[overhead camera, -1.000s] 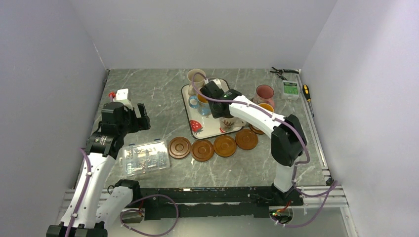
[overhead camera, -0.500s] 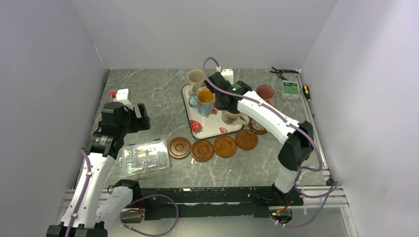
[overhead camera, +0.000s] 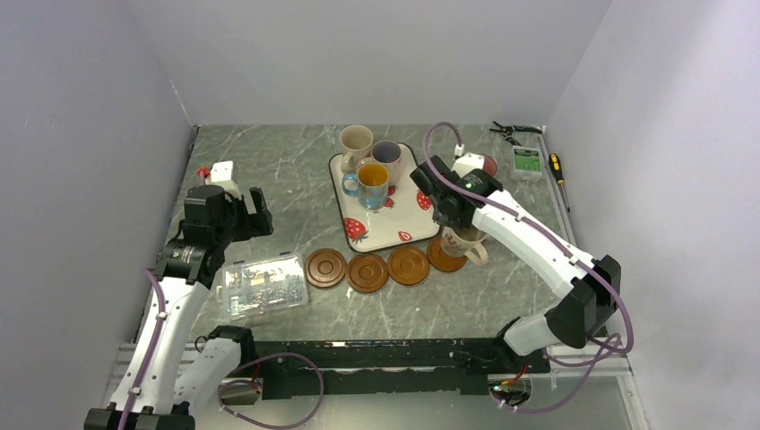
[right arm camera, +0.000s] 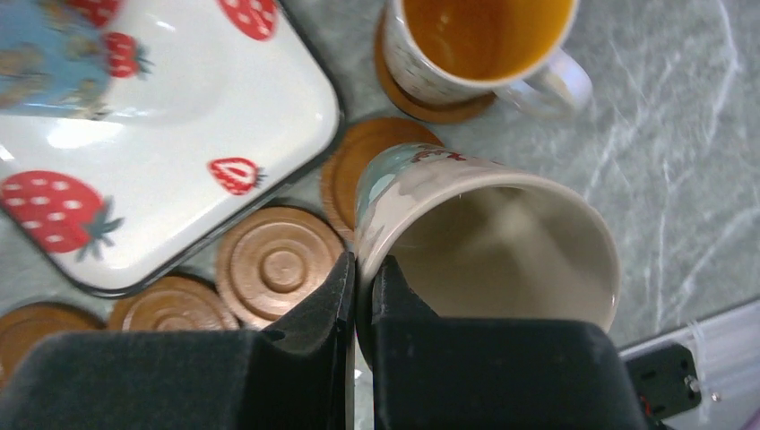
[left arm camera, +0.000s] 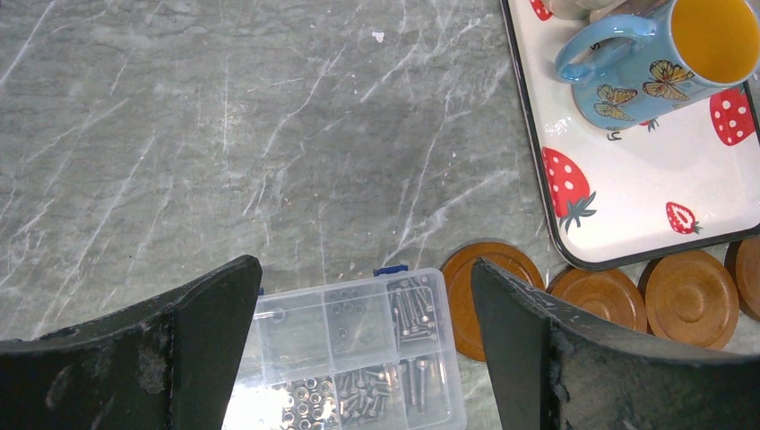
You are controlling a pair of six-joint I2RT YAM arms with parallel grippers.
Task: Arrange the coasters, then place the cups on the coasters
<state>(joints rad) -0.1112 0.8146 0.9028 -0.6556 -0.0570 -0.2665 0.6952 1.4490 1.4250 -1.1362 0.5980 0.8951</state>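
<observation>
The grey marble table bore the white strawberry-print tray, which carried a plain cream mug, a purple-lined mug and a blue butterfly mug. The left gripper hung near the clear parts box, fingers spread and empty. The right gripper pinched the rim of a cream printed mug, one finger inside, over the right-end coaster of the four-coaster row just in front of the tray; contact could not be judged. An orange-lined mug stood on a fifth coaster.
</observation>
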